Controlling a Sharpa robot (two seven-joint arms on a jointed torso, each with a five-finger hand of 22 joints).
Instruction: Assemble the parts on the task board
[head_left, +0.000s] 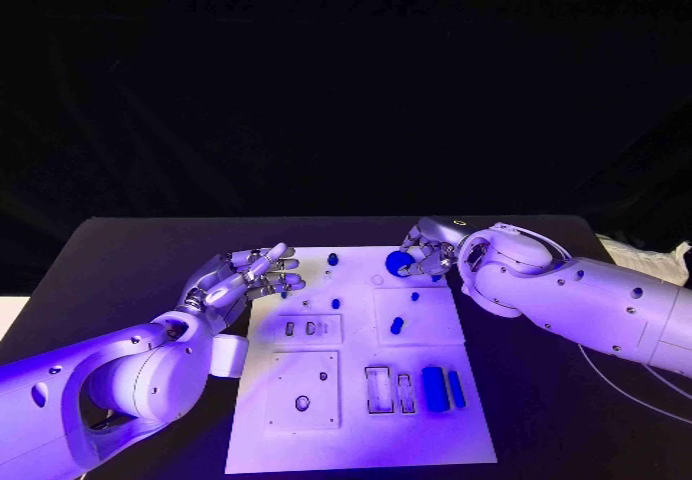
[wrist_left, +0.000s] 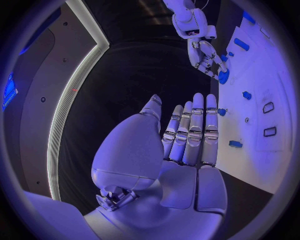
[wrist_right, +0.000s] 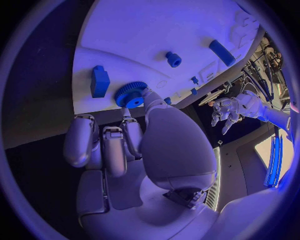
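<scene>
On the black table (head_left: 130, 260) lies the white board (head_left: 361, 440). Closest to the robot, at about five o'clock on the board, two long blue bars (head_left: 443, 388) lie side by side, just beside an open slot (head_left: 378, 390). At about seven o'clock on the board there is a square plate with a small dark hole (head_left: 303, 403). Nearer the middle, a small blue peg (head_left: 397, 325) sits in its own square.

The left hand (head_left: 238, 280) hangs over the board's edge at about ten o'clock. Its fingers are close together and it holds nothing. The left wrist view shows this better: the fingers (wrist_left: 194, 130) lie straight and flat, side by side, with the thumb off to one side. That view also shows small blue pieces (wrist_left: 235, 144) on the board next to those fingers.

Farthest away, at about one o'clock on the board, the right hand (head_left: 421, 258) holds a round blue gear (head_left: 400, 263) at its fingertips. From the head view the gear looks like a plain blue blob. The right wrist view shows its teeth and its middle hole (wrist_right: 130, 94), with the thumb (wrist_right: 152, 99) touching its side. Whether the gear touches the board or is held just above it, I cannot tell. The same view shows a blue block (wrist_right: 99, 81) just beside the gear.
</scene>
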